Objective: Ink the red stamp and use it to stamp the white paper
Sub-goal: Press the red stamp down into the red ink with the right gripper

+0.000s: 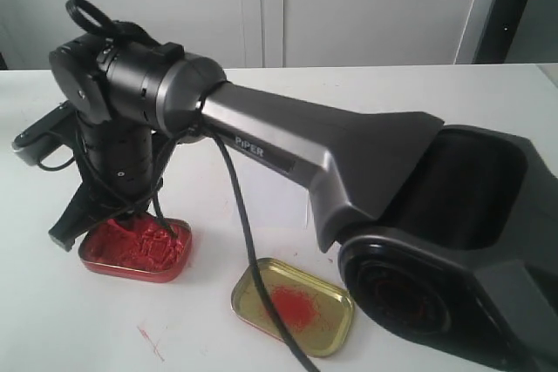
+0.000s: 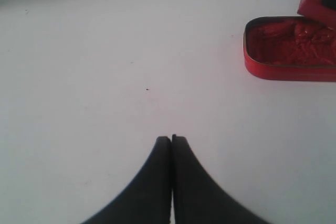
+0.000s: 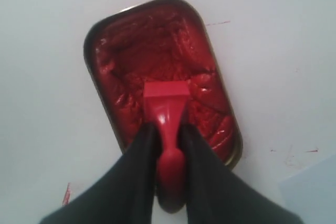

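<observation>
Left hand [image 2: 171,139] fingers pressed together, right hand [image 3: 168,128] gripping, pointed downward

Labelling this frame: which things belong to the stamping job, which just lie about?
Job: small red plastic stamp, in right gripper; oval tin of red paste; white paper sheet, corner only.
Lying about: gold oval lid with red smear; shut left gripper.
</observation>
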`<state>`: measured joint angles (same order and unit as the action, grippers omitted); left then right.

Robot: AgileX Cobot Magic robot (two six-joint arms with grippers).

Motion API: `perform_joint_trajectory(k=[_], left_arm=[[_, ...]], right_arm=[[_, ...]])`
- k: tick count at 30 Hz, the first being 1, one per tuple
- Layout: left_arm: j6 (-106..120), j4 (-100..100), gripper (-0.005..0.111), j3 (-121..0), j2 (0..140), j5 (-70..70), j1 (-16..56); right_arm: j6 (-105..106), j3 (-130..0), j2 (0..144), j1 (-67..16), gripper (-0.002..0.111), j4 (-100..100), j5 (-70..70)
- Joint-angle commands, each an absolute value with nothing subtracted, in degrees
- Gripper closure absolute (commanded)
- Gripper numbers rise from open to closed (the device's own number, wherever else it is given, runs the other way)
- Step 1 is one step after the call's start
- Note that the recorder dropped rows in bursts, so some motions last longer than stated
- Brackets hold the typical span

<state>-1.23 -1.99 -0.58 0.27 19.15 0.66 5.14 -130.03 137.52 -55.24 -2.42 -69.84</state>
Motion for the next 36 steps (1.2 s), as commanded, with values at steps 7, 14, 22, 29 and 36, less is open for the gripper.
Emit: perform_joint_trajectory(k=[7,14,22,29,36], left_arm=[[-1.2,-2.0,0.107,0.0,0.0,19.5,0.5],[-1.2,-2.0,0.107,0.0,0.0,19.5,0.5],[-1.2,-2.0,0.107,0.0,0.0,19.5,0.5],[-1.2,-2.0,0.107,0.0,0.0,19.5,0.5],[-1.2,-2.0,0.107,0.0,0.0,19.5,0.5]], right_arm=[[5.9,-130.6,139.5,-56.1,0.108,-5.1,-70.0],[6.2,-130.6,139.9,-56.0,0.108,-7.7,-70.0],[6.2,-130.6,141.4,-56.0,0.108,-7.4,-70.0],[6.2,-130.6,143.6,-56.0,0.108,-5.7,-70.0],[6.2,-130.6,146.0,-56.0,0.108,-4.1,-70.0]])
